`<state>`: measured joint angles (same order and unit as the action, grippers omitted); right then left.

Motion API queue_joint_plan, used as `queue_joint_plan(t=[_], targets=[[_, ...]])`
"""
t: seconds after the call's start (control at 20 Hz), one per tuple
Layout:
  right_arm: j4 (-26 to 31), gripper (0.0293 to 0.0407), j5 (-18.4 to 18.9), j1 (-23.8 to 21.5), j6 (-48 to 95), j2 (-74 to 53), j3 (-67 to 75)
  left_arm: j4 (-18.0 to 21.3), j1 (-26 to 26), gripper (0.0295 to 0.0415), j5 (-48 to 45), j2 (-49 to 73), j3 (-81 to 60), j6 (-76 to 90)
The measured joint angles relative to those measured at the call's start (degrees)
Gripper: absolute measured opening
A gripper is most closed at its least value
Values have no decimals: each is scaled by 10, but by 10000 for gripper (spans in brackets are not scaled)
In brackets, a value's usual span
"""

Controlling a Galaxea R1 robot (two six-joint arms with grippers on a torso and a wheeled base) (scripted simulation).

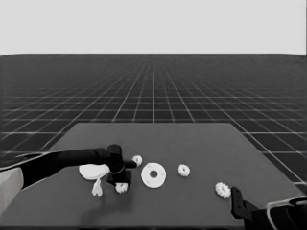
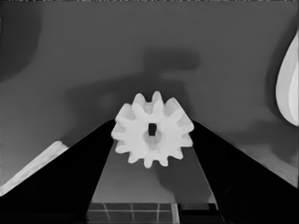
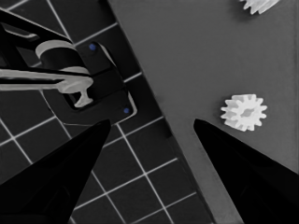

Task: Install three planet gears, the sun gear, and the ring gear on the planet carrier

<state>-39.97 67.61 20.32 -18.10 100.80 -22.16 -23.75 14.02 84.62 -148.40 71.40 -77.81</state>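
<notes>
My left gripper (image 1: 121, 183) reaches in from the left and is shut on a planet gear (image 2: 153, 135), whose teeth touch both fingers. That planet gear (image 1: 122, 188) is low over the table, left of the planet carrier (image 1: 154, 175), a flat disc with a dark hole. The ring gear (image 1: 91, 171), the larger round part, lies behind the left arm and is partly hidden; the carrier's rim (image 2: 289, 88) shows in the left wrist view. Loose gears lie at the carrier's upper left (image 1: 137, 160), its right (image 1: 183, 170) and farther right (image 1: 222, 189). I cannot tell which is the sun gear.
A thin white piece (image 1: 97, 188) lies left of the held gear. My right gripper (image 1: 236, 195) waits open at the table's near right corner, with a gear (image 3: 244, 112) near it and dark machinery (image 3: 70, 74) past the table's edge.
</notes>
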Motion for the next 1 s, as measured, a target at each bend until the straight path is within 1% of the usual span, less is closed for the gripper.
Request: queue_joint_plan(t=[0.3,0.35,0.4,0.45,0.5,0.6,0.8,0.9,1.0], targets=[[0,385,0,0,0,0,0,0,0,312,0,0,0,0],[0,385,0,0,0,0,0,44,-42,312,23,13,-44,-24],[0,385,0,0,0,0,0,76,-78,312,32,18,-63,-36],[0,385,0,0,0,0,0,95,-100,312,35,20,-71,-41],[0,385,0,0,0,0,0,107,-112,312,37,21,-75,-44],[0,385,0,0,0,0,0,119,-123,312,38,21,-77,-46],[0,385,0,0,0,0,0,124,-128,312,39,22,-78,-46],[0,385,0,0,0,0,0,127,-132,312,52,-117,5,-106],[0,385,0,0,0,0,0,128,-133,312,52,-174,53,-108]])
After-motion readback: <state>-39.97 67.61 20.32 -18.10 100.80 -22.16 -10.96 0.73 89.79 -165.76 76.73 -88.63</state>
